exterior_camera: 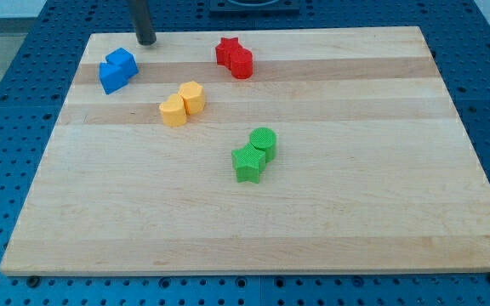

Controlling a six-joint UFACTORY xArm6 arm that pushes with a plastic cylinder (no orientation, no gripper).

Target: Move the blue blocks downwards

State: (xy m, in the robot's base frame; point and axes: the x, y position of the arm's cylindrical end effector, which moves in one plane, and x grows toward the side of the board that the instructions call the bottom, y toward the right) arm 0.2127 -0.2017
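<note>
Blue blocks: two, touching, angular in shape, exact forms not clear; near the board's top-left corner.

My tip: a plain dark rod with no jaws to spread or press together, holding nothing; it stands on the board just above and to the right of the blue pair, apart from them.

Step in hand, as judged: getting behind the pair for a downward push. The tip sits right of their middle, so pushing from here would likely skew them leftward or split them. Better to shift left until centred above both, then push slowly and straight down the view.

Yellow blocks: two, touching, below and right of the blue pair; near the path, worth passing on their left.

Red blocks: two, touching, one star-like; top centre.

Green blocks: a star and a cylinder, touching; mid-board.

Wooden board: pale, on a blue perforated table.

Writing, brands, labels: none readable.
</note>
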